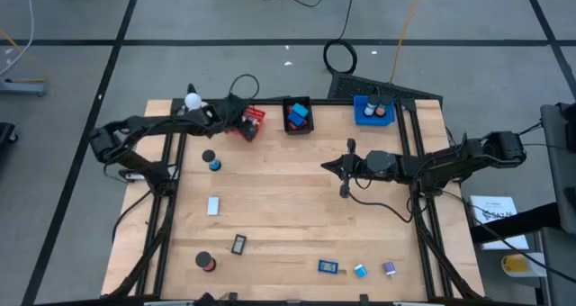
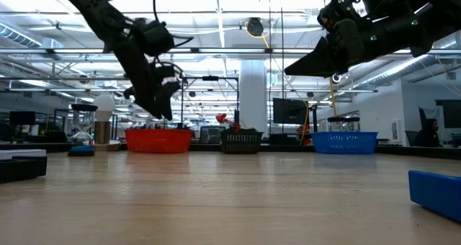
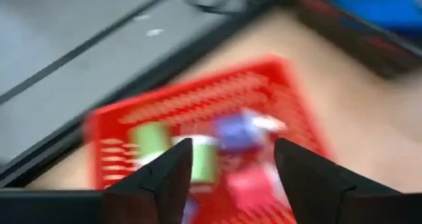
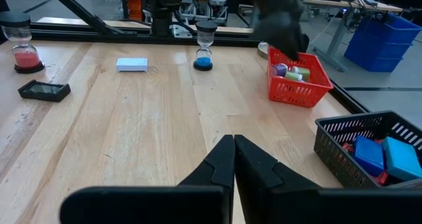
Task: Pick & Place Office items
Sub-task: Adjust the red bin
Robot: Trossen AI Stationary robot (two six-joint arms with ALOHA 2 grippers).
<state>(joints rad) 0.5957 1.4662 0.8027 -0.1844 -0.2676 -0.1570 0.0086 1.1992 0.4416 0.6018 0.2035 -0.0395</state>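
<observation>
Three bins line the far edge — loose office items scattered nearer.

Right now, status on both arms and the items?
Left gripper open over red bin, nothing held. Right gripper shut, empty, mid-table. Loose items remain, including light-blue block. Nothing in the way.

Not finding any readable text, label, brand, number or sign. Seeing only a white sheet lying beside the table, its print being too small to read.
</observation>
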